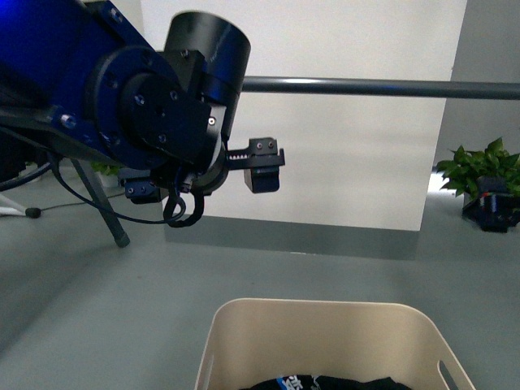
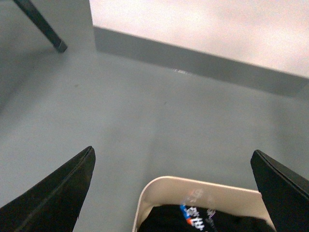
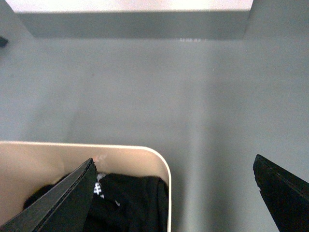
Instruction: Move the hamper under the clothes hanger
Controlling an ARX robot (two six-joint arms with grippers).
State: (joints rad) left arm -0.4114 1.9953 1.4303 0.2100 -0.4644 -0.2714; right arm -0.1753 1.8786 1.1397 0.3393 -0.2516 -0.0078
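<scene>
The rack's bar [image 1: 366, 86] runs across behind the raised left arm [image 1: 122, 89]. Below the left claw [image 2: 171, 193], spread wide and holding nothing, sits the hamper [image 1: 325, 325], black clothes [image 1: 325, 382] inside. The right claw [image 3: 174, 193], also spread, straddles the hamper's corner rim.

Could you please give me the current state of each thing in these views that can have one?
hamper: upright on the floor, dark clothing inside, not held.
clothes hanger: standing, nothing hung on the visible bar.
left gripper: open, above the hamper's rim.
right gripper: open, over the hamper's corner.
</scene>
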